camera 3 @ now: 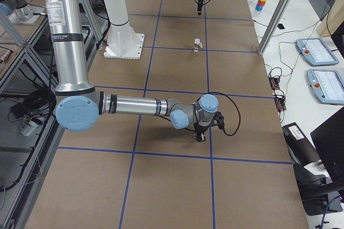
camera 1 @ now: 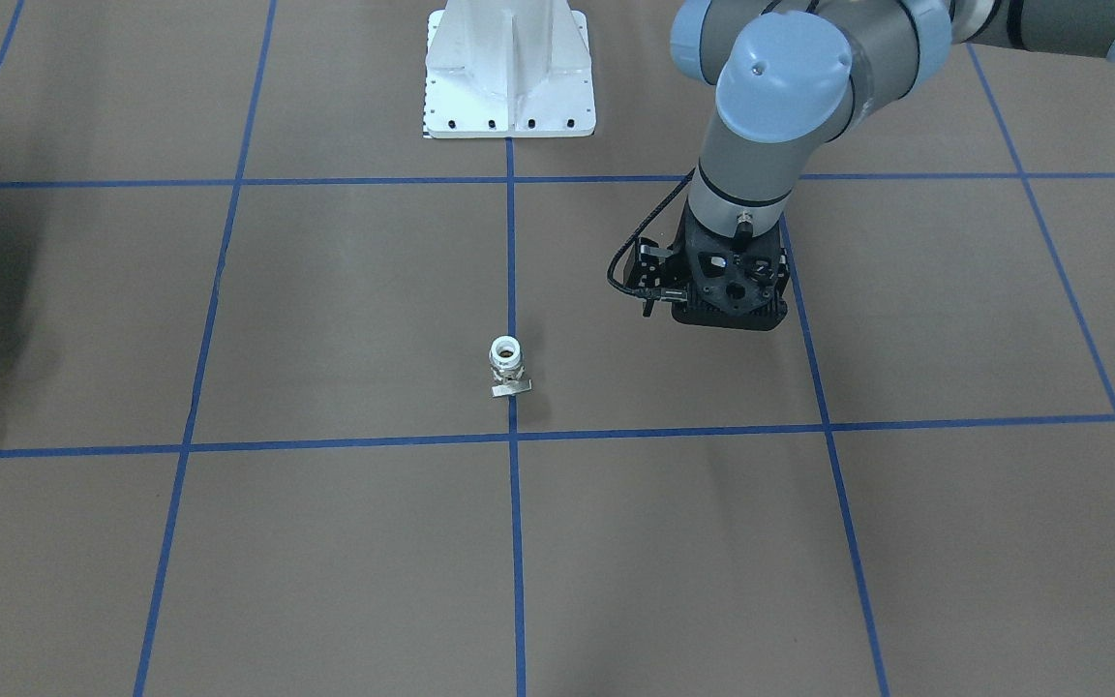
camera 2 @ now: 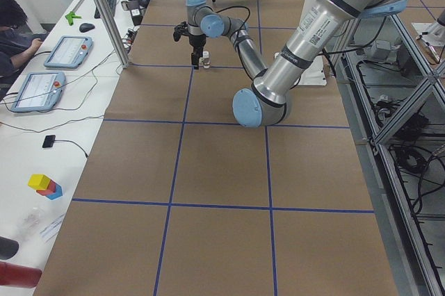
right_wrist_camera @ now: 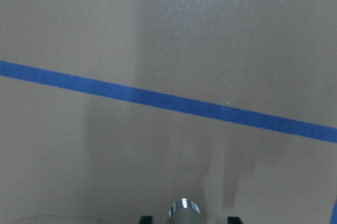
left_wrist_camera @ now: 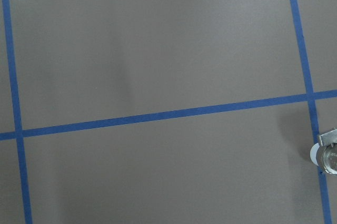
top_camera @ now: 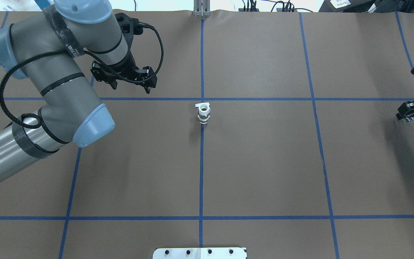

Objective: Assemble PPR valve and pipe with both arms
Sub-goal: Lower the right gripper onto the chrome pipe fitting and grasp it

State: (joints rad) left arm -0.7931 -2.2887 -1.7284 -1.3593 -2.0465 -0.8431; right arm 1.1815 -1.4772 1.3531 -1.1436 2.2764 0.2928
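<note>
Grey pipe between open fingers of right tool; left tool spread, near PPR valve; arm label illegible.

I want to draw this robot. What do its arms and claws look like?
The left arm and right arm are round grey-and-silver tubes with light-blue caps on the joints. A black cable loops along the left one, which also has black bands. The left gripper and right gripper are black, with two fingers each.
</note>
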